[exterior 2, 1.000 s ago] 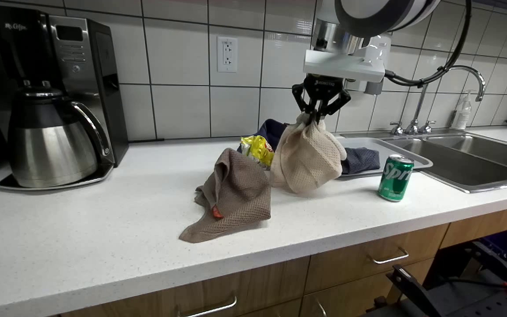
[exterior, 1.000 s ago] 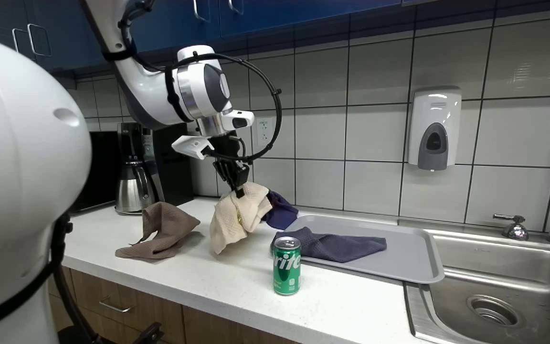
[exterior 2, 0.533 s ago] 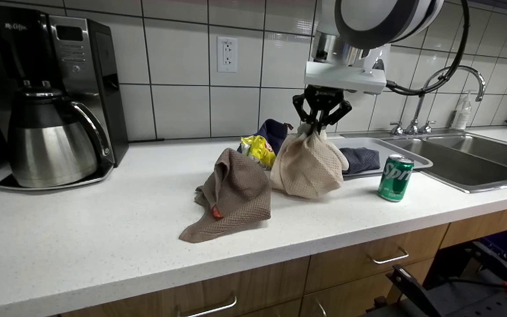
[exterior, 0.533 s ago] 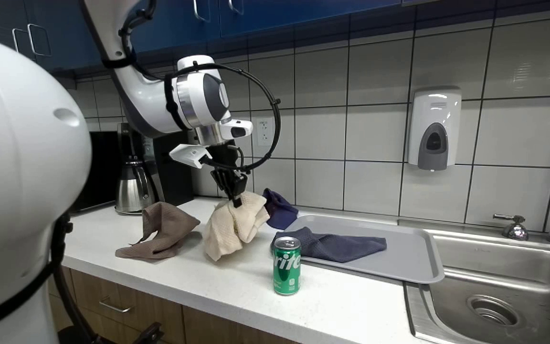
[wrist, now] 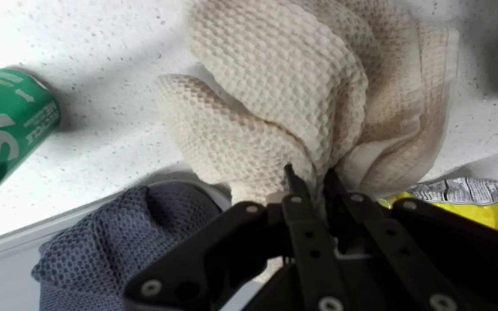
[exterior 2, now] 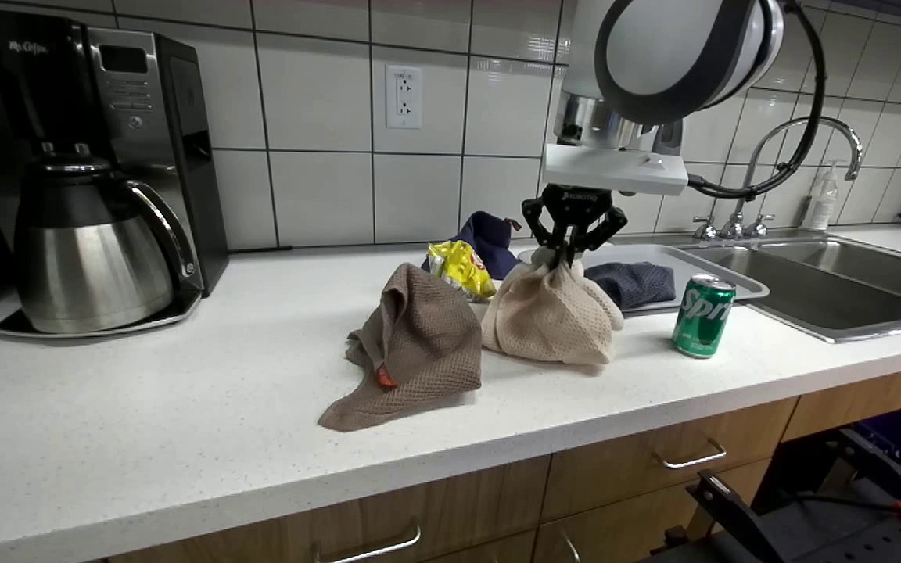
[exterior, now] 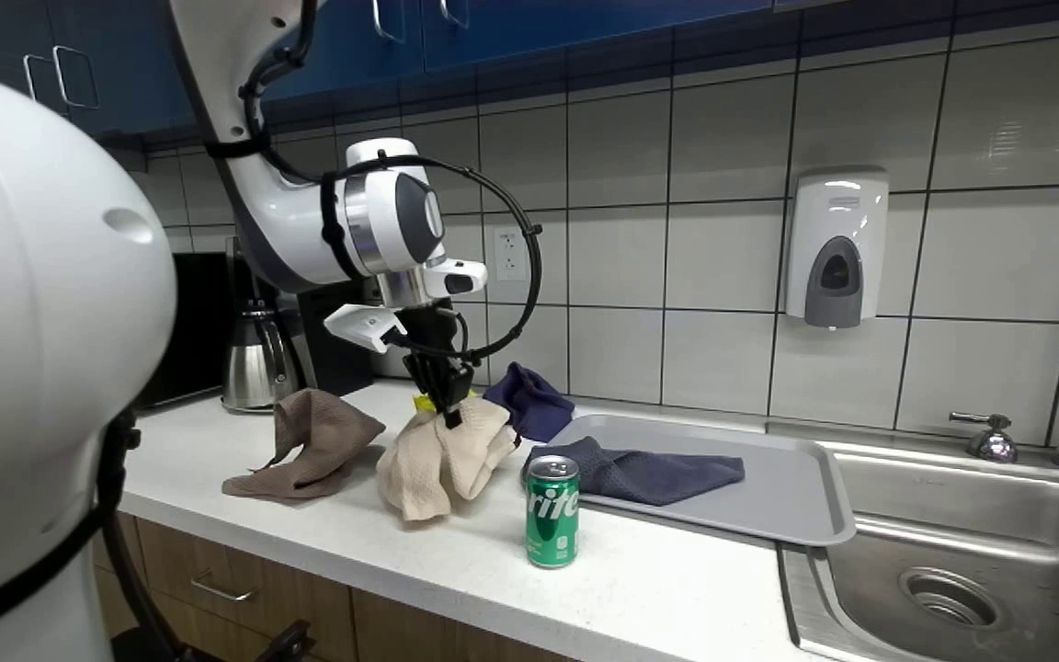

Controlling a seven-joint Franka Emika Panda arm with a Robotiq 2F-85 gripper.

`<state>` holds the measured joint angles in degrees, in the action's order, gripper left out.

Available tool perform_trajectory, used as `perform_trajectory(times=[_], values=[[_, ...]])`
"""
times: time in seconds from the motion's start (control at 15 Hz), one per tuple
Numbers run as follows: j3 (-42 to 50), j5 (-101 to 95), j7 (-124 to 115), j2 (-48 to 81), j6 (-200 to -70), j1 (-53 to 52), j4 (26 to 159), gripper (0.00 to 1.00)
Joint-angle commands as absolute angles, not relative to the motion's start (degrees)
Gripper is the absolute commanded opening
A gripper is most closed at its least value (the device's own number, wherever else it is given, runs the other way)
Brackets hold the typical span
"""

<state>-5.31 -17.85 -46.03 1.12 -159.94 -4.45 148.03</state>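
– Fabric first: where is the cream cloth [wrist: 275,77], taking the green can [exterior 2: 703,317] as our landmark?

– Near the can but apart from it, between it and the brown cloth [exterior 2: 419,352].

– And the gripper [wrist: 310,170]?

– Clamped on the cream cloth. Its fingers [wrist: 296,216] pinch a gathered bunch at the top, and the rest hangs below in loose folds.

– Do those folds touch the countertop [exterior 2: 184,438]?

– They reach right down to it; whether they rest there, I can't tell.

– What step would you call this?

– My reading: mid-handling, with the cloth held low and not yet let go.

– So what does the next move call for?

– A firm pinch for any carrying, I'd say, and some care on the can's side, since a loose fold could brush it. Any release would need the fingers spread enough not to snag the weave.

– Anything else about?

– Beyond the cream cloth from the can, towards the wall [exterior: 621,248], a yellow packet [exterior 2: 458,266] with a navy cloth [exterior 2: 493,238] just beside it. Wallward of the can, a grey tray [exterior: 778,496] bears a blue-grey cloth [exterior: 640,473].
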Motion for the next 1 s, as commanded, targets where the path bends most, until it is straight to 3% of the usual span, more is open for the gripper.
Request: perform_trajectory(times=[0.0, 0.6, 0.73, 0.93], values=[[-4.97, -20.0, -48.41, 2.55, -161.56, -4.37, 148.36, 0.03], [-4.73, -20.39, -48.52, 6.1, -162.56, -4.84, 147.73, 0.03], [-4.95, -19.4, -47.74, 5.99, -162.02, -4.69, 147.41, 0.4], [-5.19, -18.52, -46.89, 5.18, -161.3, -4.52, 146.97, 0.61]])
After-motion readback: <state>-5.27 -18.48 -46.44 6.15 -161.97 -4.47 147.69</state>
